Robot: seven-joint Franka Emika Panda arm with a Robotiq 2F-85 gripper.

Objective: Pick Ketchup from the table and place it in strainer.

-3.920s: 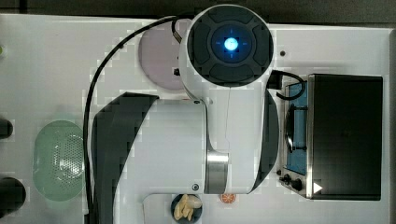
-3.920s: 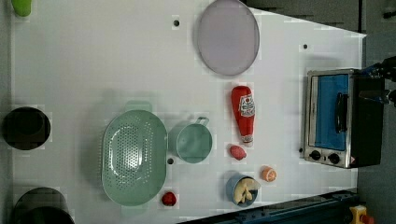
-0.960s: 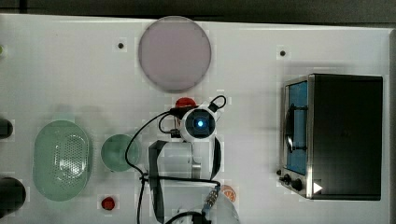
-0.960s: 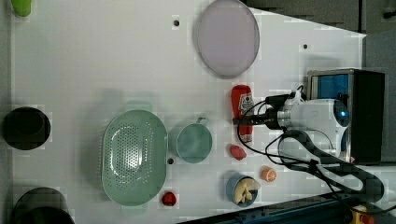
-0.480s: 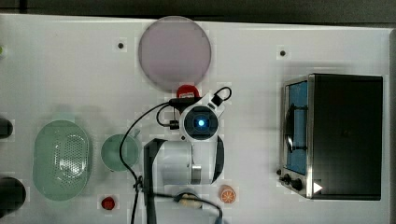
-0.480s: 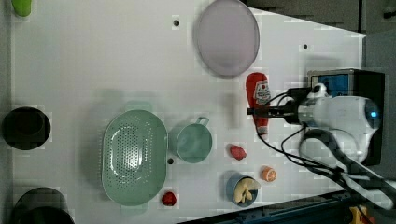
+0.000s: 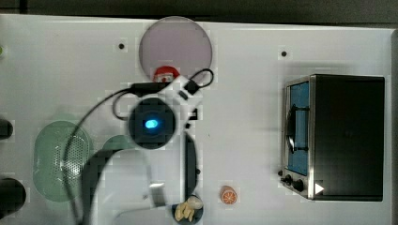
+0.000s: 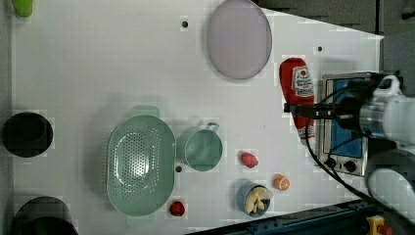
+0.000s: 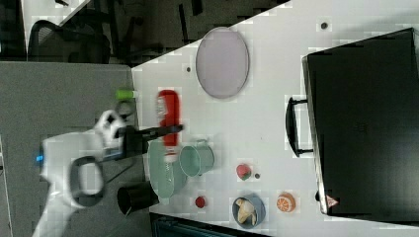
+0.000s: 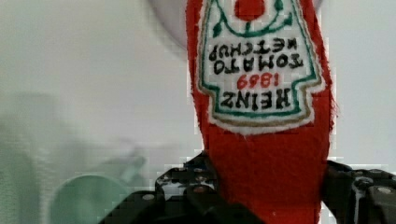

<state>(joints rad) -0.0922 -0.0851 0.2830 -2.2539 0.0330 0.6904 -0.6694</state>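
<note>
The Ketchup (image 8: 296, 83), a red bottle with a whitish label, hangs clear of the table with my gripper (image 8: 301, 110) shut on its lower body. In the wrist view the Ketchup (image 10: 261, 93) stands between the black fingers (image 10: 196, 186). From the top view its round red top (image 7: 165, 72) shows at the edge of the purple plate, just beyond my wrist. The strainer (image 8: 141, 164), a mint-green oval basket with a dotted bottom, lies well toward the left view's left. In the right view the Ketchup (image 9: 168, 111) hangs above the strainer (image 9: 160, 170).
A green cup (image 8: 203, 149) stands right beside the strainer. A purple plate (image 8: 239, 38) lies at the back. A toaster oven (image 8: 342, 122) is on the left view's right. A strawberry piece (image 8: 248, 159), orange slice (image 8: 280, 182), blue bowl (image 8: 252, 198) and small red piece (image 8: 176, 208) lie near the front edge.
The Ketchup, lying on the table earlier, was gripped and has risen with my arm, drifting toward the purple plate in the top view. The wrist is farther from the top camera than at first.
</note>
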